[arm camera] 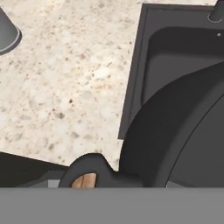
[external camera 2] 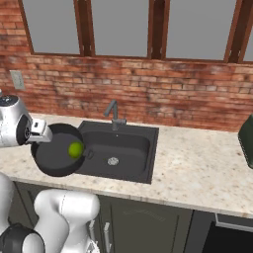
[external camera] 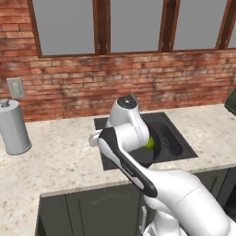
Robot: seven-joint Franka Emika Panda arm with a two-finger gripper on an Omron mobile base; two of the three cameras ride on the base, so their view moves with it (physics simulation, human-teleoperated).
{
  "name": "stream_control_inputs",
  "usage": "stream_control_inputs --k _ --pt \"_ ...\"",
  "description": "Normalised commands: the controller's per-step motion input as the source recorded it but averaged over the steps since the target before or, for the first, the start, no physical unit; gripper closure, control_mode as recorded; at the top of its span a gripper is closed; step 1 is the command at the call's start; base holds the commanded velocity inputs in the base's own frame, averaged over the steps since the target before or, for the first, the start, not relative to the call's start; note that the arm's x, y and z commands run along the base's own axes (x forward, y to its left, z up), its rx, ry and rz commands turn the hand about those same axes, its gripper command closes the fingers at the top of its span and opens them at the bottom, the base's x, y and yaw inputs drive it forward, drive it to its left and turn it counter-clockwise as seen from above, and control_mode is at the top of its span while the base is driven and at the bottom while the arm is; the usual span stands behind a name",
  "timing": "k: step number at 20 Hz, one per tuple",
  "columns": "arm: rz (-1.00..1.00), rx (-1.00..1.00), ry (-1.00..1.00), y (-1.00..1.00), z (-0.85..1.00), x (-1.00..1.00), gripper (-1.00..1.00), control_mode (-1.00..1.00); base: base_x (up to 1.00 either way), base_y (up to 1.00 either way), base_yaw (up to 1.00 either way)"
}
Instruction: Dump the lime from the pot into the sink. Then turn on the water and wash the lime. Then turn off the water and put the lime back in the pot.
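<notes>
The dark pot (external camera 2: 55, 157) hangs tilted over the left edge of the black sink (external camera 2: 129, 140), its opening facing the basin. The green lime (external camera 2: 75, 149) rests inside the pot against its lower side, and it peeks out beside my arm as the lime (external camera: 149, 144). My gripper (external camera 2: 41, 134) is shut on the pot's handle (arm camera: 89, 171) at the pot's left. In the hand view the pot (arm camera: 183, 135) looms over the sink (arm camera: 175, 48). The silver drain (external camera 2: 113, 161) lies bare and the faucet (external camera 2: 113, 115) stands at the sink's back, with no water running.
A tall grey canister (external camera: 14, 127) stands on the speckled counter (external camera: 60, 156) far left, below a wall outlet (external camera: 16, 87). A dark green object (external camera 2: 247, 141) sits at the counter's right edge. Brick wall and windows close the back.
</notes>
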Motion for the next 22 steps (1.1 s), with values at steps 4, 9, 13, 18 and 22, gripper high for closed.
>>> stream_control_inputs --k 4,9,13,18,22 --pt "0.04 0.00 -0.01 0.60 0.02 0.21 1.00 -1.00 0.00 0.00 0.00" --pt "0.03 0.01 -0.04 0.42 0.19 0.47 1.00 -1.00 0.00 0.00 0.00" --pt "0.02 0.03 -0.06 0.19 0.35 0.67 1.00 -1.00 0.00 0.00 0.00" --pt "0.01 0.06 -0.02 0.01 0.37 0.77 1.00 -1.00 0.00 0.00 0.00" --pt "0.02 0.12 0.00 0.00 0.30 0.69 1.00 -1.00 0.00 0.00 0.00"
